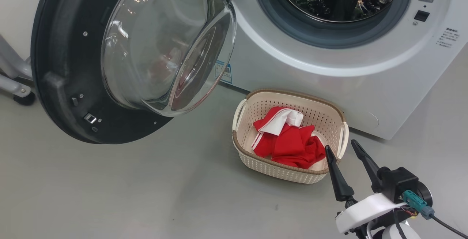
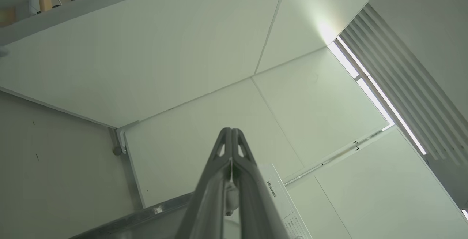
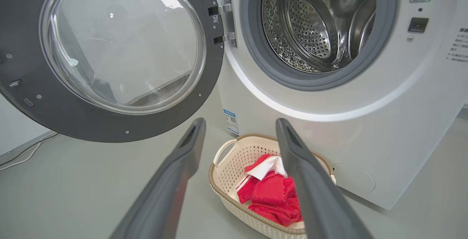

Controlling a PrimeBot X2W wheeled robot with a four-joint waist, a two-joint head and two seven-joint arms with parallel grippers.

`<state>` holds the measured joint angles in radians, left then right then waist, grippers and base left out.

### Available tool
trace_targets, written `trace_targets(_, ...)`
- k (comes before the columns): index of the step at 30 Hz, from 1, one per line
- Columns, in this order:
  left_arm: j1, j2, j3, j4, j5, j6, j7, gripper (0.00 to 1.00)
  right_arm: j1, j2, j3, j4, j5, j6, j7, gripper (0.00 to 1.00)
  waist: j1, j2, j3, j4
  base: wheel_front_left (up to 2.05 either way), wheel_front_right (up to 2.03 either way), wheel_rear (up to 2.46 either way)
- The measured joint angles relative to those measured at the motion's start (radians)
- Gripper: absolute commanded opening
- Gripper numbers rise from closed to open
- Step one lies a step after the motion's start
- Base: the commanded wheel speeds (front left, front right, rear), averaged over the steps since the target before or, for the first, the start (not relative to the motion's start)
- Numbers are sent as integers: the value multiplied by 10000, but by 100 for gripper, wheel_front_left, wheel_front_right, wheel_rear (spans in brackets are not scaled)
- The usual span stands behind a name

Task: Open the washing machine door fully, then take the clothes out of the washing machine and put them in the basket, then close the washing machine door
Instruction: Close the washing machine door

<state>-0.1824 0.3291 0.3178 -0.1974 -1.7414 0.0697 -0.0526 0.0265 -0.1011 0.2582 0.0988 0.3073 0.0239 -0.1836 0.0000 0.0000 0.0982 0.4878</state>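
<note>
- Two long fingers of the right gripper (image 1: 340, 144) are held spread apart with nothing between them, just beside the near right corner of the basket (image 1: 292, 93) and above the floor (image 1: 146, 187).
- The left gripper (image 2: 231, 133) is pointed slightly upward at white wall panels (image 2: 182, 48). Its fingers are pressed together along their length and nothing is pinched.
- A white edge with a brand name is seen beside the left fingers. It is probably the top of the machine (image 1: 329, 67), though too little of it is shown to be sure.
- The clothes (image 1: 292, 144) are heaped in the basket, red with a white fold uppermost.
- The basket is set on the floor close against the machine's front, below the opening and a little to its left.
- The door (image 1: 65, 67) is swung wide to the left on its hinge (image 3: 228, 23), with the glass bowl turned outward.
- The drum (image 3: 318, 23) is seen through the open mouth, ringed by grey rubber.
</note>
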Motion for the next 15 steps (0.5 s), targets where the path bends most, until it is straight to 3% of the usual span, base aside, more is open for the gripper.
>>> trace_targets(3,-251,299,-63,690,-456,255,537,0,-11,-73,21,-29,-12,2,42,100,0,0,94,-87,0,0,0)
trace_targets(15,-732,988,-322,3020,-1315,456,2027,0,-235,-278,150,-284,-127,61,278,100,0,0,473,-548,0,0,0)
